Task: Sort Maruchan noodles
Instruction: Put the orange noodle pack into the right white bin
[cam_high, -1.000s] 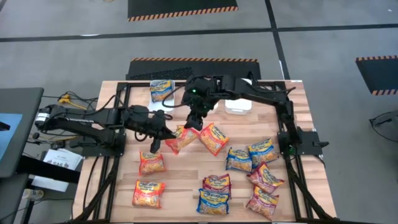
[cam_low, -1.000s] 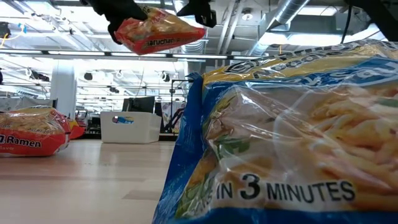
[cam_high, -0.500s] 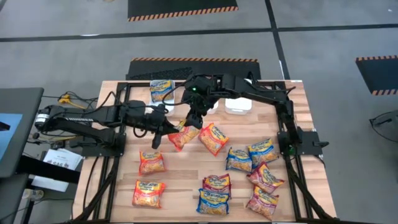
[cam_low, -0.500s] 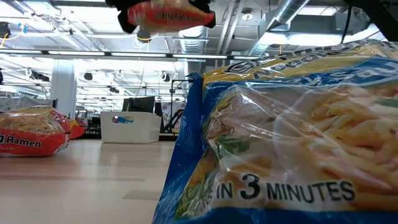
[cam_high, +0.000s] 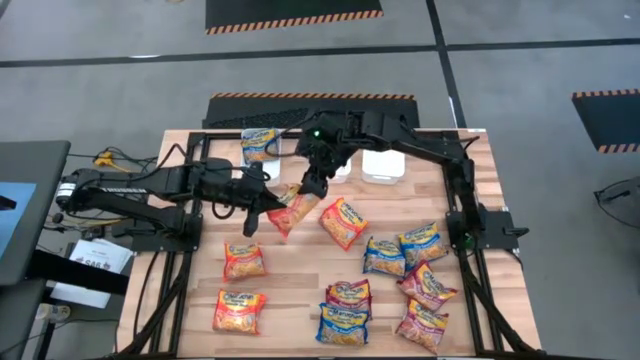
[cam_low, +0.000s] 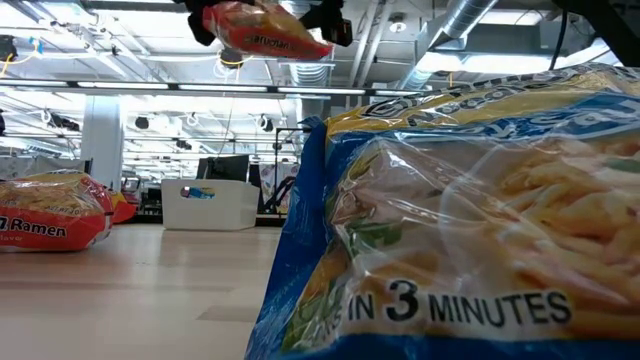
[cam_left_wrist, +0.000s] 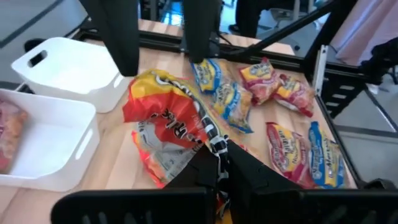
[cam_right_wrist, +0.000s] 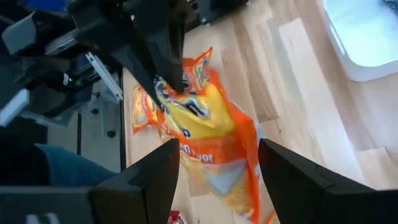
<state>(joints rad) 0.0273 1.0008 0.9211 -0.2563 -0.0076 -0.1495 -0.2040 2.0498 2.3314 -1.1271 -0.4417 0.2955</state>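
My left gripper (cam_high: 262, 207) (cam_left_wrist: 217, 152) is shut on an orange Maruchan packet (cam_high: 293, 208) (cam_left_wrist: 168, 124) (cam_low: 265, 28), lifted above the table's middle. My right gripper (cam_high: 316, 186) (cam_right_wrist: 219, 149) is open just above the packet's far end (cam_right_wrist: 205, 124), with one finger on either side of it. Other orange (cam_high: 343, 222), blue (cam_high: 384, 255) and maroon (cam_high: 427, 285) packets lie flat on the table. One blue packet (cam_high: 261, 143) lies in a white bin at the far edge. My left gripper pinches the orange packet by its crimped end seam (cam_left_wrist: 214, 140), between both fingers, coming level from the table's left. The packet is lifted clear and sticks out past the fingers toward the right arm, slightly tilted. My right gripper: I cannot tell whether its open fingers (cam_left_wrist: 202, 43) touch the packet.
White bins stand along the far edge (cam_high: 383, 165) (cam_left_wrist: 68, 68) (cam_left_wrist: 43, 149). Several packets crowd the near right quarter; two orange ones (cam_high: 244, 261) (cam_high: 238, 310) lie near left. A blue packet (cam_low: 450, 220) fills the low view's foreground. A black frame borders the table (cam_high: 190, 200).
The left gripper has carried the orange packet upward and a little toward the far edge; in the low view it has risen a little higher at the picture's top. The right gripper has drawn back toward the far edge, staying over the packet's far end.
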